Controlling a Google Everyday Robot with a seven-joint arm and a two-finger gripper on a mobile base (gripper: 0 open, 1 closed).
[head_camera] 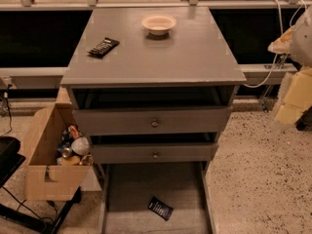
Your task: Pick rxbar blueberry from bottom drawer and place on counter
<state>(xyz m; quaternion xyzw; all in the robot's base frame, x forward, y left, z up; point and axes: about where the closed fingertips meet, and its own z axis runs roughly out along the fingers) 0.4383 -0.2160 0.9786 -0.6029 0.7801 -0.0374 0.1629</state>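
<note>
Clearly a low, awkward reach, with a look-alike bar up top.
The tabletop (pixel 195 57) overhangs the open bottom drawer (pixel 131 191), so an arm could clip the fronts above. The hand (pixel 291 94) hangs far right, fully open. The longer black bar (pixel 103 47) invites confusion. The rxbar blueberry (pixel 160 208) lies flat on the drawer floor and may skid.

Pale yellowish gripper (pixel 291 99), right edge: blurred, partly cut off. Wide grey bottom drawer (pixel 141 189): front cropped at btm. Small navy rxbar blueberry (pixel 160 208) packet: lettering unreadable.
</note>
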